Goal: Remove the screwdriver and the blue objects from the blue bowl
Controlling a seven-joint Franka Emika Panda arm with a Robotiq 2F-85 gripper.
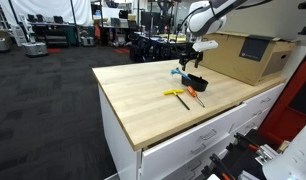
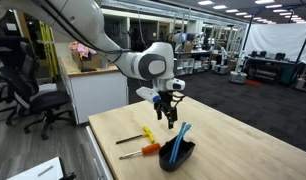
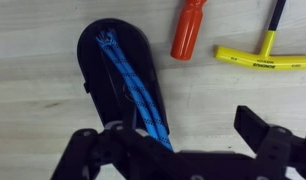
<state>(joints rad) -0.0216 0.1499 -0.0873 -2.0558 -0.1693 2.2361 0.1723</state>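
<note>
We took the black bowl (image 3: 101,62) as our landmark. It sat on the wooden table (image 1: 143,110), a low oval dish that looked black. Behind the bowl in an exterior view stood a cardboard box (image 1: 231,62) with a dark panel on one side, and we could read no writing on it.

The gripper (image 2: 172,122) hung just above the bowl with its jaws spread wide. In the wrist view both fingers (image 3: 85,152) stood well apart and pinched nothing.

The blue objects (image 3: 128,85) lay inside the bowl. They were two slim light-blue pieces side by side, and in an exterior view their upper ends rose over the rim (image 2: 182,133).

A yellow-handled tool (image 3: 261,58) with a dark shaft lay on the table near the bowl. It had a short line of dark print on its handle – too small for us to read.

The screwdriver (image 3: 189,30) lay outside the bowl, just beside it on the bare wood – between the bowl and the yellow-handled tool in the wrist view. Its orange-red handle carried no marking that we could make out.
</note>
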